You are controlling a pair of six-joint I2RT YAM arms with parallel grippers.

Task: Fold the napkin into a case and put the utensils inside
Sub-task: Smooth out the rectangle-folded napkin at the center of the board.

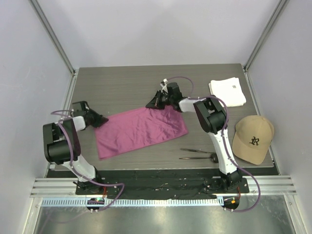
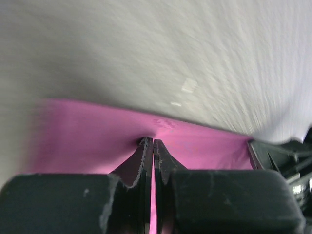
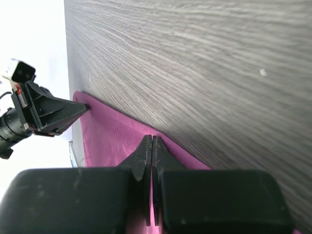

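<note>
The magenta napkin [image 1: 141, 130] lies spread as a wide slanted sheet on the table's middle; no narrow case shows. My left gripper [image 1: 104, 120] is shut on the napkin's far left corner. In the left wrist view the gripper [image 2: 153, 141] pinches pink cloth [image 2: 97, 141] between its fingers. My right gripper [image 1: 149, 105] is shut near the middle of the far edge. The right wrist view shows the gripper [image 3: 152, 139] closed over the napkin's edge [image 3: 107, 141]. The two dark utensils [image 1: 197, 153] lie side by side near the front edge, right of the napkin.
A folded white cloth [image 1: 227, 91] sits at the back right. A tan cap [image 1: 252, 139] rests at the right edge, close to the utensils. The left gripper's tip [image 3: 48, 114] shows in the right wrist view.
</note>
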